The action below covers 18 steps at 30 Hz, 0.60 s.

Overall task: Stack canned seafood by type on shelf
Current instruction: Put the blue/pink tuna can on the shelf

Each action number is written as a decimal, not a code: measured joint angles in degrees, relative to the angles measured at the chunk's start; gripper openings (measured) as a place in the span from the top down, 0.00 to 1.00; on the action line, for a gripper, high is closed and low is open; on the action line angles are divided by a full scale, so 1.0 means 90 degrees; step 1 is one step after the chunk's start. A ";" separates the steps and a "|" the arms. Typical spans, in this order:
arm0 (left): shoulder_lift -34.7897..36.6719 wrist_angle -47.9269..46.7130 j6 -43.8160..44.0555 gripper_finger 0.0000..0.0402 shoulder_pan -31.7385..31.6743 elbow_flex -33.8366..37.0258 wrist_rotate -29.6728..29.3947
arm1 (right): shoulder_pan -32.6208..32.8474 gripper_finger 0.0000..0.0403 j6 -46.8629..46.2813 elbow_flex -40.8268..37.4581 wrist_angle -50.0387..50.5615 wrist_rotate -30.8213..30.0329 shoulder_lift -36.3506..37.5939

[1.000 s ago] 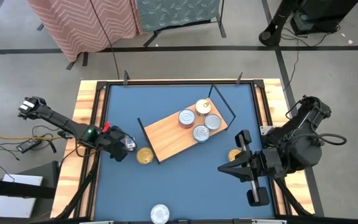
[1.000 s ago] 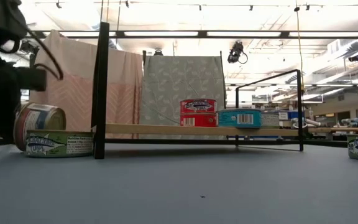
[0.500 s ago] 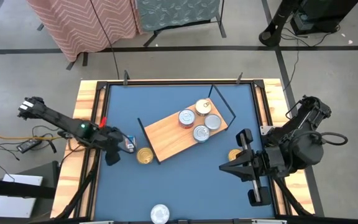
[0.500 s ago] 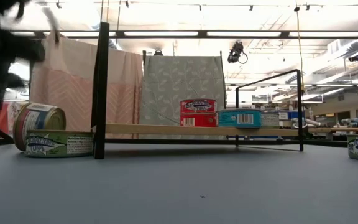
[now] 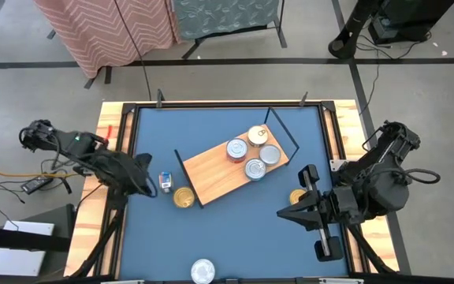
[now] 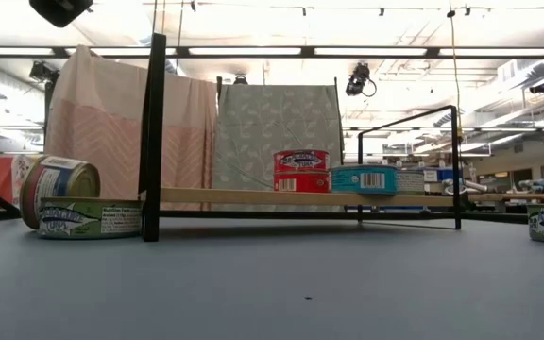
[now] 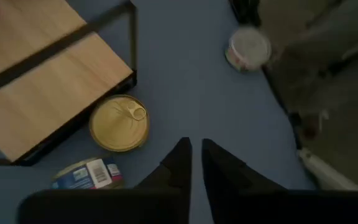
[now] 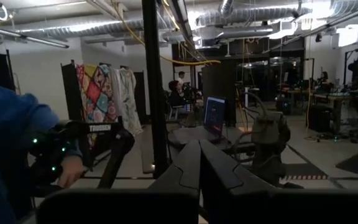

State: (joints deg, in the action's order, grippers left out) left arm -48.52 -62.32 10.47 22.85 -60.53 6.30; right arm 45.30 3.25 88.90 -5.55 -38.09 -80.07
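My left gripper (image 5: pixel 142 164) hangs at the table's (image 5: pixel 235 244) left edge, fingers (image 7: pixel 178 163) a narrow slit apart, gripping nothing; beside it a blue-labelled tin (image 5: pixel 164 182) lies on its side, just touching a gold tin (image 5: pixel 184 197) at the shelf's (image 5: pixel 215 171) corner; at least five tins (image 5: pixel 251 154) sit on the shelf; one silver tin (image 5: pixel 202 270) lies near the front rim; my right gripper (image 5: pixel 284 212), pinched shut and empty, waits beside another gold tin (image 5: pixel 297 196).

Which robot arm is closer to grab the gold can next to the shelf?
Probably the left. Its tool sits beside the gold can at the shelf's left end, by the tipped can. The right tool waits across the table.
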 joint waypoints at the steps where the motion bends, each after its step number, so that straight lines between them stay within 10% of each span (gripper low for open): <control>1: -0.0118 -0.0037 -0.0167 0.86 0.0002 0.0000 0.0047 | 0.0000 0.97 -0.0034 0.0000 0.0024 0.0000 0.0000; 7: -0.0817 -0.0575 -0.2001 0.67 0.0006 -0.0017 -0.0311 | 0.0000 0.97 -0.0530 0.0000 0.0401 -0.0206 0.0000; 15: -0.1700 -0.1791 -0.4275 0.41 0.0010 -0.0017 -0.3057 | 0.0000 0.97 -0.1227 0.0000 0.0703 -0.0264 0.0000; 18: -0.2053 -0.1947 -0.4320 0.33 0.0002 -0.0015 -0.3145 | 0.0000 0.97 -0.1227 0.0000 0.0680 -0.0282 0.0000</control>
State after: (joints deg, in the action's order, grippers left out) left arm -67.00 -79.85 -28.41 22.87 -60.67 -22.01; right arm 45.30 -7.79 88.90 0.58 -40.62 -80.07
